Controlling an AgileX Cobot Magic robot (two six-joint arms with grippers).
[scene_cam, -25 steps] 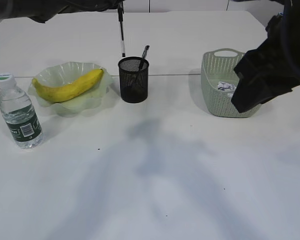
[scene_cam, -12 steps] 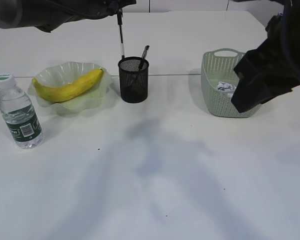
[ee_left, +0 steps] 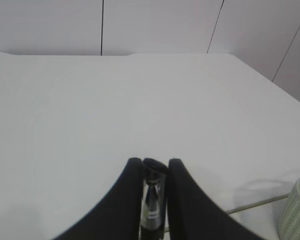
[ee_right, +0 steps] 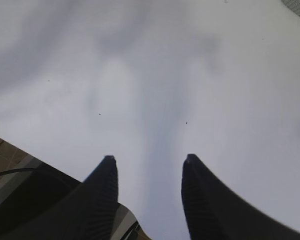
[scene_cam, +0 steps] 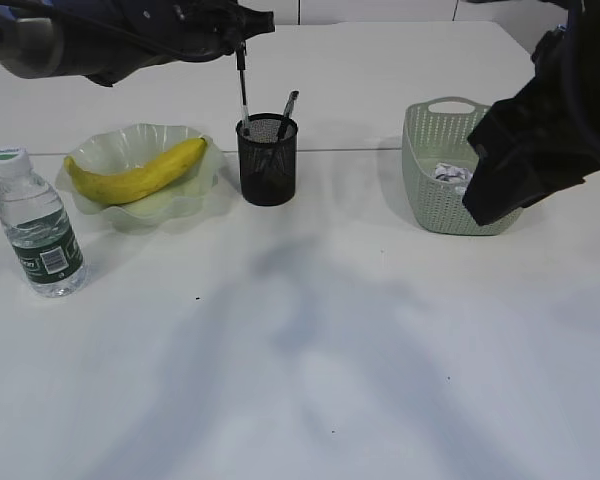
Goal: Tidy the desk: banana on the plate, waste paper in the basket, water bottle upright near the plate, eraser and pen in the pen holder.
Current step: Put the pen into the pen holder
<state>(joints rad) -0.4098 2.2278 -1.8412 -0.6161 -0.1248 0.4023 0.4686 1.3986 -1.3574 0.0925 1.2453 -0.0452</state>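
Note:
My left gripper (scene_cam: 238,35) is shut on the top of a black and white pen (scene_cam: 243,90) that hangs upright. The pen's tip is at the rim of the black mesh pen holder (scene_cam: 267,165). In the left wrist view the pen (ee_left: 152,202) sits clamped between the left gripper's (ee_left: 152,161) fingers. A second pen (scene_cam: 288,106) leans in the holder. The banana (scene_cam: 140,175) lies on the pale green plate (scene_cam: 115,140). The water bottle (scene_cam: 40,238) stands upright left of the plate. Waste paper (scene_cam: 450,173) lies in the basket (scene_cam: 435,200). My right gripper (ee_right: 150,159) is open over bare desk. The eraser is out of view.
My right arm (scene_cam: 540,130) hangs as a dark mass over the basket's right side. The desk seam (scene_cam: 350,150) runs behind the holder. The basket's corner (ee_left: 296,215) shows at the lower right of the left wrist view. A desk edge (ee_right: 20,150) shows in the right wrist view.
My left gripper has come down with the pen, whose tip has dropped from above the pen holder to its rim. The right arm has not moved.

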